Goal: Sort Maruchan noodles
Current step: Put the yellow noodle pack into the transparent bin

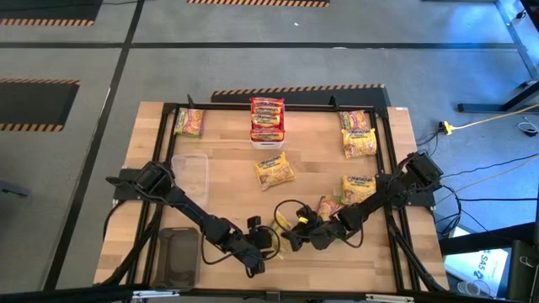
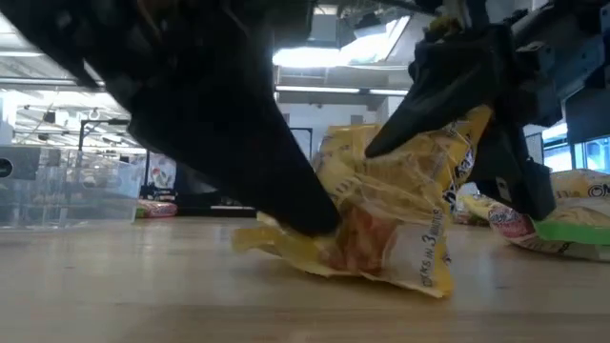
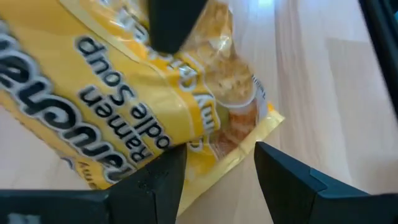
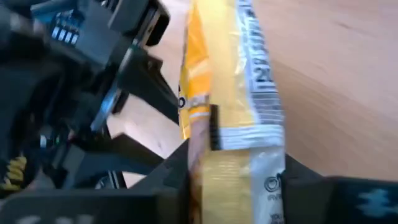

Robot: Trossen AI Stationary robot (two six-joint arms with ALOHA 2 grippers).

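Crinkled yellow plastic fills the low view: one noodle packet [image 2: 381, 224] stands tilted on the desk [image 2: 143, 286], a lower corner touching the wood, with a dark finger of each arm pressed to it from either side. From above, that same packet [image 1: 282, 229] is only a small yellow patch between the two grippers, near the desk's front edge.

Seen from the right wrist, the right gripper [image 4: 236, 180] is closed narrow on the packet's edge [image 4: 230, 93], the packet rising on end between its fingers [image 4: 171, 180]; the left arm's dark hardware sits just beyond. Seen from the left wrist, the left gripper [image 3: 217, 171] stands partly open, its two fingers [image 3: 292, 180] apart, with a corner of the packet [image 3: 124, 106] lying in the gap; whether those fingers touch the plastic cannot be told. A dark finger of the right arm presses on the packet from the far side.

Only the overhead view shows all the rest. Just beside the right gripper [image 1: 296, 231], toward the right arm's base, lie two more packets [image 1: 330, 207] [image 1: 359, 188]. Farther out, a single packet [image 1: 274, 171] lies mid-desk, a red-banded stack [image 1: 267, 119] sits at the far edge, and others rest at the far left [image 1: 189, 123] and far right [image 1: 358, 133] corners. A clear bin [image 1: 190, 177] and a dark tray [image 1: 178, 255] lie on the left arm's side, near the left gripper [image 1: 268, 240].
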